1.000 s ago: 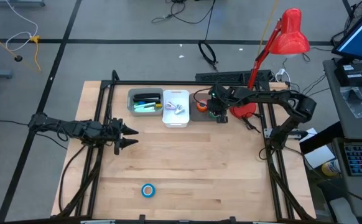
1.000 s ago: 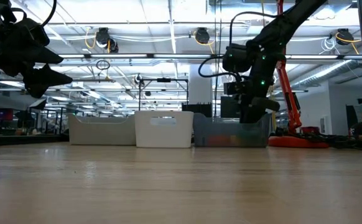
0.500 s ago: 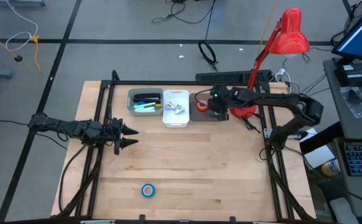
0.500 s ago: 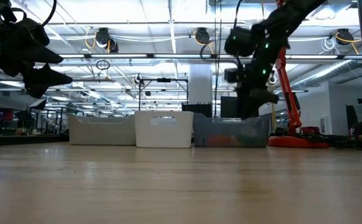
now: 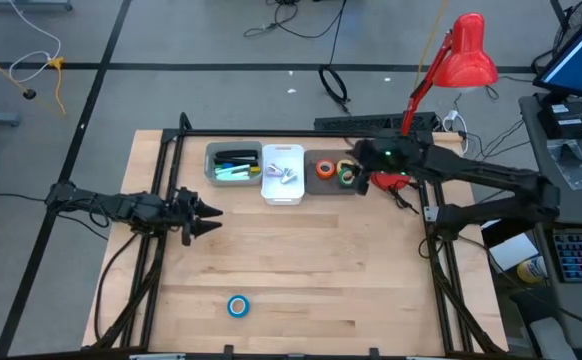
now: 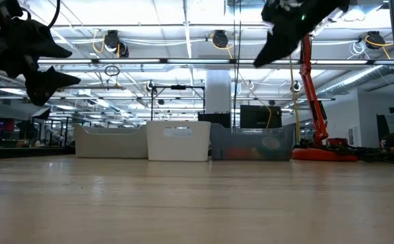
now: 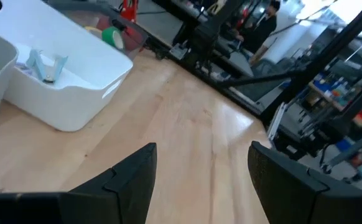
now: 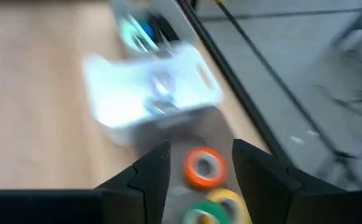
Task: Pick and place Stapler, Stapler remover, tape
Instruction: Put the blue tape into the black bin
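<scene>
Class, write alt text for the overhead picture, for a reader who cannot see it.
A wooden table seen from above, with three small bins in a row at its far edge; the right gripper hangs open beside the bin of tape rolls. The left gripper waits open at the left, and a blue tape roll lies alone near the front.

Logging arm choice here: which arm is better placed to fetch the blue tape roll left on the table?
Probably left: its open tool hovers nearer the small blue tape roll; the right tool is over the far clear bin.
</scene>
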Tool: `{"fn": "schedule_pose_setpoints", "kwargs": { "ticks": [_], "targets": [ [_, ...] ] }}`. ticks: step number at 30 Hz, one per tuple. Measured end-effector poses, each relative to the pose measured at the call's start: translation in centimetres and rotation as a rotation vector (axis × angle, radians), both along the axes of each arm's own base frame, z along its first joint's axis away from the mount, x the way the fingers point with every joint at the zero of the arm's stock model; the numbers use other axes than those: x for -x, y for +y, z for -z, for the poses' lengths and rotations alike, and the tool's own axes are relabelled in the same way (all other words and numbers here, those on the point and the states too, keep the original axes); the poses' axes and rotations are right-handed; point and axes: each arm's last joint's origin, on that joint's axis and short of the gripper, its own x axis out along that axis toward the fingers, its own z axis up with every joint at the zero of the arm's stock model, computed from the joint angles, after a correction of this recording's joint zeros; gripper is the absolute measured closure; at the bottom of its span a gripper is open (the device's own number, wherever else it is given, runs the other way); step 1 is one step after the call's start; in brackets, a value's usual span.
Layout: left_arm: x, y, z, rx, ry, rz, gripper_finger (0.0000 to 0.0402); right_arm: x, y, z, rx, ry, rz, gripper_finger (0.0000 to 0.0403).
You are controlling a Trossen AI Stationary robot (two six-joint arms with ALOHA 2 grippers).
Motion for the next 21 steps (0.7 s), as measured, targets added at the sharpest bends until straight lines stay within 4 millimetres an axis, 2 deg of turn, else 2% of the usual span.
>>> {"fn": "schedule_pose_setpoints", "kwargs": {
  "ticks": [4, 8, 14, 17, 21],
  "targets": [
    [-0.1, 0.0, -0.6, 0.067, -0.064, -0.006, 0.0151, 1.0, 1.3, -1.3, -0.117, -0.113, -0.026, 0.0240],
    [-0.1, 0.0, -1.4, 0.148, -0.140, -0.016, 0.0151, 1.7, 2.4, -1.1, -0.213, -0.171, -0.022, 0.0243],
    [-0.1, -0.1, -2.1, 0.169, -0.203, 0.019, 0.0151, 3.5, 4.1, 2.6, -0.399, -0.189, 0.051, 0.0243],
    [-0.1, -0.3, -2.4, 0.165, -0.193, 0.040, 0.0151, 4.3, 4.7, 4.3, -0.453, -0.266, 0.056, 0.0243],
    [-0.3, -0.6, -3.6, 0.145, -0.180, 0.074, 0.0151, 5.4, 5.3, 5.6, -0.479, -0.384, 0.036, 0.0243]
  ]
}}
